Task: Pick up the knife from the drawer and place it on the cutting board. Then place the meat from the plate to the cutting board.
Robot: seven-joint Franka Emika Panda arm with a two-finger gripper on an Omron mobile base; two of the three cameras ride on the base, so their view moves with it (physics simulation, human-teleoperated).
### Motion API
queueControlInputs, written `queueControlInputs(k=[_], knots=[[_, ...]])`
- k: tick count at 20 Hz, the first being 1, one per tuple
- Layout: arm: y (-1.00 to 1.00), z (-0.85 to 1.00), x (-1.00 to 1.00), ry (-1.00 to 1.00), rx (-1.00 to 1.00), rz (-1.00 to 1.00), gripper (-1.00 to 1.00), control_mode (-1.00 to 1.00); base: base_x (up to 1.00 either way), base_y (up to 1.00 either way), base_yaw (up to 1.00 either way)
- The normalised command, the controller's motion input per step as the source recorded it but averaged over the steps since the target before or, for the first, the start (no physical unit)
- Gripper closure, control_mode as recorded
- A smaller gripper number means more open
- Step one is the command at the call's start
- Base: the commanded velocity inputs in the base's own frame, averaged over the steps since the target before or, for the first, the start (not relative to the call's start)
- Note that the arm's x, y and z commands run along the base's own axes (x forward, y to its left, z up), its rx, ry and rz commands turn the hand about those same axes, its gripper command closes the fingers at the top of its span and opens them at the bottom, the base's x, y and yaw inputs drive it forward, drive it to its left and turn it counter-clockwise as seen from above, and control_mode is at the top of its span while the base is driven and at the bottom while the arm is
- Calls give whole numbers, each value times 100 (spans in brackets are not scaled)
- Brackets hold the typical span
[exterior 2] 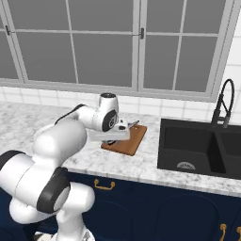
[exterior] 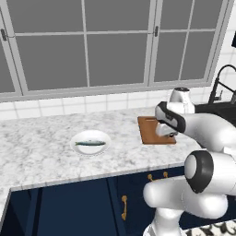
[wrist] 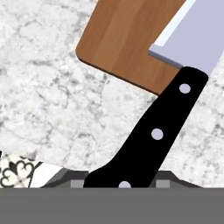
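My claw (wrist: 120, 181) was pinching the knife (wrist: 162, 118) by its black handle, w/ the grey blade running up and away from me over the near corner of the cutting board (wrist: 127, 39). From the right base cam the blade tip poked out past my wrist, above the board. Knife was carried, not set down, as far as I could tell; whether any part touched the wood I couldn't say. Board sat on the marble table (exterior: 41, 147), near the sink (exterior 2: 197, 146). Well off to my left on the same table sat the plate (exterior: 90, 142), and the meat (exterior: 90, 143), a small fish, lay on it untouched. So by my read: knife out of its storage, step 1 nearly done, needs lowering + release. Step 2, fish to board, not yet started
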Motion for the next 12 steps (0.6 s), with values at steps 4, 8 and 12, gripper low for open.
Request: queueControlInputs(k=[4,8,12], knots=[[-41,-46,35,0,0,0,100,-100,0,0,0],[-34,-33,54,0,0,0,100,-100,0,0,0],[-3,-20,57,0,-2,0,100,-100,0,0,0]])
